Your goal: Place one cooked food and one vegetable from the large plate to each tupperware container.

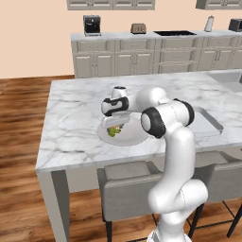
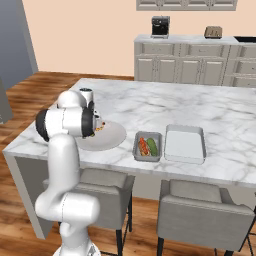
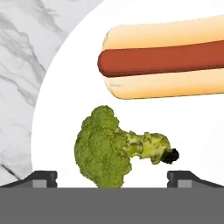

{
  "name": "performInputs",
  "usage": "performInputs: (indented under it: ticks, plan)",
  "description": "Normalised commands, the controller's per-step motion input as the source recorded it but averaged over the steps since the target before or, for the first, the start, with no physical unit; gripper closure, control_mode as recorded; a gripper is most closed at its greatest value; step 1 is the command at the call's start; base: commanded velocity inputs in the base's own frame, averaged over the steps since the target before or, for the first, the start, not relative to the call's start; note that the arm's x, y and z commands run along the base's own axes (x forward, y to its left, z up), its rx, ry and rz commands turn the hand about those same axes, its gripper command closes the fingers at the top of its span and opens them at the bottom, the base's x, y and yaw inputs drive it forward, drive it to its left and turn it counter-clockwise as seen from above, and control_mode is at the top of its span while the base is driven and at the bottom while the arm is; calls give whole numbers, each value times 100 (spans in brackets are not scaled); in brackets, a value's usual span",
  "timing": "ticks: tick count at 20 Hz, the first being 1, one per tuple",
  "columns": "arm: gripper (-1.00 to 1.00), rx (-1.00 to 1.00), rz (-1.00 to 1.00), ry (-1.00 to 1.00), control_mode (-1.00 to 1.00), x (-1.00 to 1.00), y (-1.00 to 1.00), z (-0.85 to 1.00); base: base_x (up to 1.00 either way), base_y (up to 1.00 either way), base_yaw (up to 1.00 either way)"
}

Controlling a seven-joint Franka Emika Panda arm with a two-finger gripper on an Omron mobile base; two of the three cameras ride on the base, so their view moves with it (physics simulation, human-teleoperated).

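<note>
The gripper (image 3: 112, 177) hangs low over the large plate (image 3: 65, 87) with its fingers spread to straddle the broccoli floret (image 3: 105, 151), the hot dog (image 3: 166, 59) lying just beyond, both presumably bound for the empty tupperware container (image 2: 185, 144).

No text, label, brand, number or sign can be read anywhere in these pictures, neither on the appliances along the back wall nor on anything lying on the marble surface (image 2: 165, 107).
</note>
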Motion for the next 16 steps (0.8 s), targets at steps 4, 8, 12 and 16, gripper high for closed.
performInputs:
  ticks: [4, 8, 12, 16]
  plan:
    - [-100, 0, 0, 0, -100, 30, 2, -12, 0, 0, 0]
    - [-100, -1, 0, 2, -100, 0, 9, -21, 0, 0, 0]
    - [-100, 0, 0, 1, -100, 0, 11, -19, 0, 0, 0]
    - [-100, 0, 0, 0, -100, -4, 6, -16, 0, 0, 0]
